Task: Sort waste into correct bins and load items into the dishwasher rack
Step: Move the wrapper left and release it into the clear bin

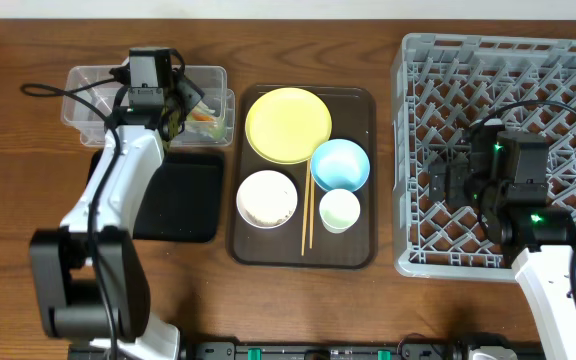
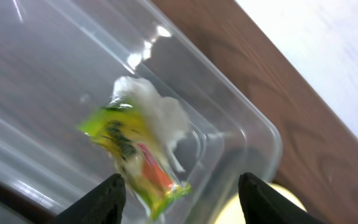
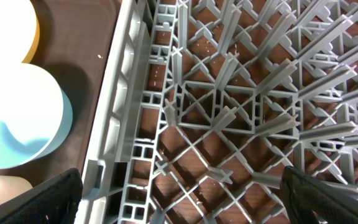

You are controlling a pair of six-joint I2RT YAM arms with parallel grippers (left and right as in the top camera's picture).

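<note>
The waste-sorting step is wrapping up, by the look of it. The left tool is hovering over the clear container, which is sitting on the tabletop left of the dark brown serving tray and towards its far end. Its jaws are standing apart and gripping nothing. The green-and-orange wrapper is lying loose inside the container, touching the crumpled white tissue.

The right tool is waiting with jaws spread wide and empty above the grey dishwasher rack, right of the serving tray.

The next move is probably calling for the left arm to lift clear of the container. After that, the dishes are waiting on the serving tray: the yellow plate, light blue bowl, white bowl, small cup and chopsticks. The white bowl is holding crumbs. The black tray is lying just left of the serving tray.

Only the left wrist view is showing the wrapper free of the fingers, since the arm is partly covering it from overhead. The right wrist view is showing bare rack pegs and the blue bowl's rim, while only the overhead is laying out the whole serving tray.
</note>
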